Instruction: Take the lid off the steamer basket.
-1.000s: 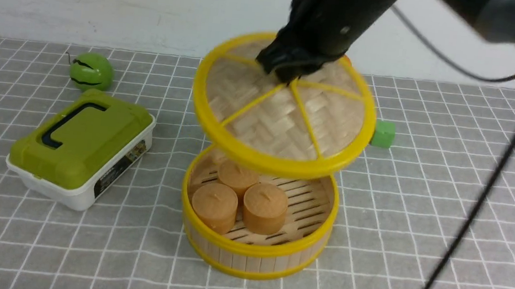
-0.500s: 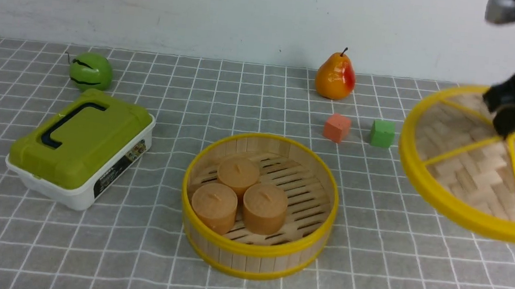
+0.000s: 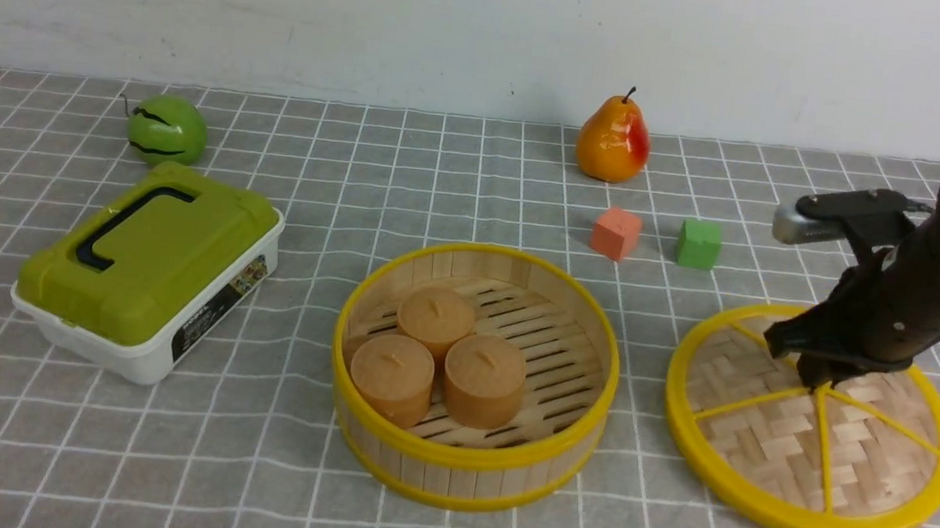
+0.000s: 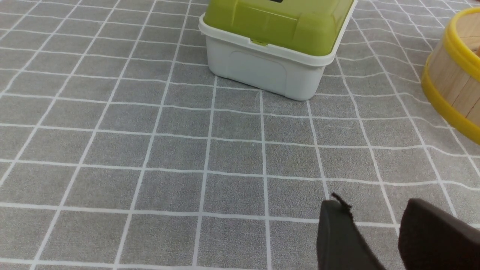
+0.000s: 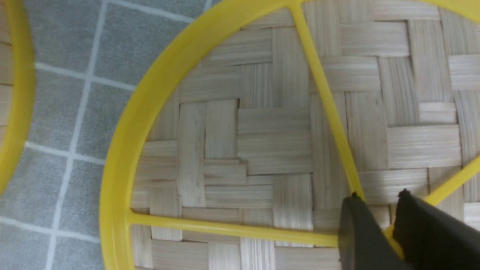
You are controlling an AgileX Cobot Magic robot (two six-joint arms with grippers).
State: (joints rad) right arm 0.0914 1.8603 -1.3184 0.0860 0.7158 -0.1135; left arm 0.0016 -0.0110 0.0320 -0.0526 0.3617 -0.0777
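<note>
In the front view, the round woven-bamboo lid (image 3: 874, 458) with yellow rim and spokes is being lowered onto the grey, white-gridded tablecloth (image 3: 259, 485), to the right of the steamer basket (image 3: 463, 475) and apart from it. The right gripper (image 3: 812, 385) reaches down to the lid's centre. The uncovered slatted basket stands upright and bears three light-brown buns (image 3: 483, 382), grouped toward its left side. Farther left sits a white box with a green lid and dark handle (image 3: 146, 267), with a round green fruit-like item (image 3: 166, 130) behind it. Beyond the basket, toward the right, are a salmon-coloured cube (image 3: 615, 233), a green block (image 3: 699, 244) and an orange-red pear (image 3: 613, 140). In the left wrist view, the left gripper (image 4: 375, 200) stands with its fingers parted and only cloth visible between the tips; part of the green-lidded box and the basket's side also show. In the right wrist view, the right gripper's fingers stand a narrow way apart around the lid's yellow centre, holding the lid. Part of the basket's rim shows, separated from the lid by cloth.
</note>
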